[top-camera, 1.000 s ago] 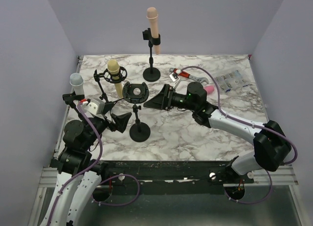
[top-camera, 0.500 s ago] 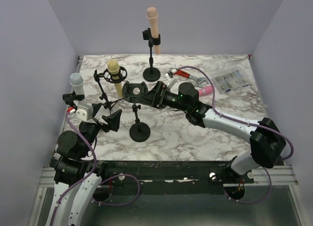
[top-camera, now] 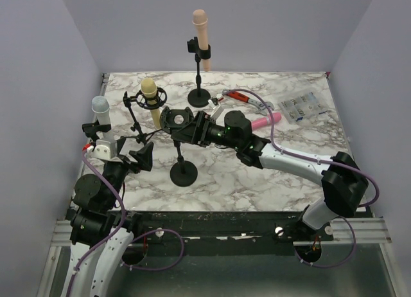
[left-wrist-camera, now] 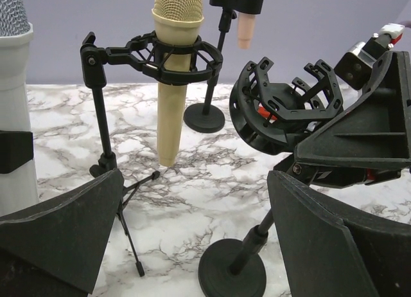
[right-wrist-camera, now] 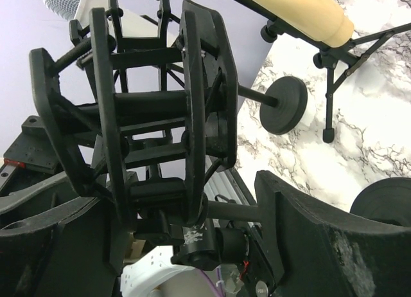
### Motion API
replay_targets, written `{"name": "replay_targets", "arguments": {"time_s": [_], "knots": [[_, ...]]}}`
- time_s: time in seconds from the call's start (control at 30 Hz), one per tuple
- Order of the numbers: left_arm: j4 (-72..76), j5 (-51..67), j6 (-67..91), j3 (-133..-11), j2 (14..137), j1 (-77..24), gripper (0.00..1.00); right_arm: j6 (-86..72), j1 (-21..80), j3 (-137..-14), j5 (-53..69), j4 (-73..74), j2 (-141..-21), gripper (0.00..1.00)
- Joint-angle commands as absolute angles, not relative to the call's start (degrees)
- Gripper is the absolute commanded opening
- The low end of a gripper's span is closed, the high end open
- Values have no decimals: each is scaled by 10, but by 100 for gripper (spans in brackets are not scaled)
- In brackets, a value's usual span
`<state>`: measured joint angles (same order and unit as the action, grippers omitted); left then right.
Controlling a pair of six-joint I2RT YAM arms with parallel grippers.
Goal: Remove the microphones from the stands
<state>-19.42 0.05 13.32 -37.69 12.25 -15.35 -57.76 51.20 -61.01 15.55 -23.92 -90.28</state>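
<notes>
The yellow mic (left-wrist-camera: 174,110) stands upright in its shock mount (left-wrist-camera: 128,52), far left on the tabletop (top-camera: 225,175). Probably light, rigid and smooth, so grip the bare body below the mount. Both left fingers (left-wrist-camera: 64,239) spread, empty. Both right fingers (right-wrist-camera: 308,233) spread around the empty mount (right-wrist-camera: 154,110), unclamped.

An empty shock-mount stand (top-camera: 184,174) is placed at the front centre of the surface (top-camera: 302,162). A tripod-held microphone (top-camera: 149,94) is set behind it to the left, and a tall stand (top-camera: 199,98) carrying another microphone (top-camera: 200,27) at the back. A loose microphone (top-camera: 264,121) is laid right of centre, with a wrench (top-camera: 247,99) behind it and a packet (top-camera: 302,106) to its right.
</notes>
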Motion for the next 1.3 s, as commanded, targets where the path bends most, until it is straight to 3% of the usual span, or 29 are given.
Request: {"name": "replay_targets", "arguments": {"time_s": [0.0, 0.27, 1.27], "knots": [[-196, -15, 131, -378, 117, -149, 99, -561, 516, -610, 113, -217, -917, 76], [-196, -14, 131, -378, 116, -149, 99, -567, 517, -582, 117, -209, -928, 66], [-191, -8, 134, -378, 134, -149, 99, -534, 533, -449, 122, -223, -1042, 65]]}}
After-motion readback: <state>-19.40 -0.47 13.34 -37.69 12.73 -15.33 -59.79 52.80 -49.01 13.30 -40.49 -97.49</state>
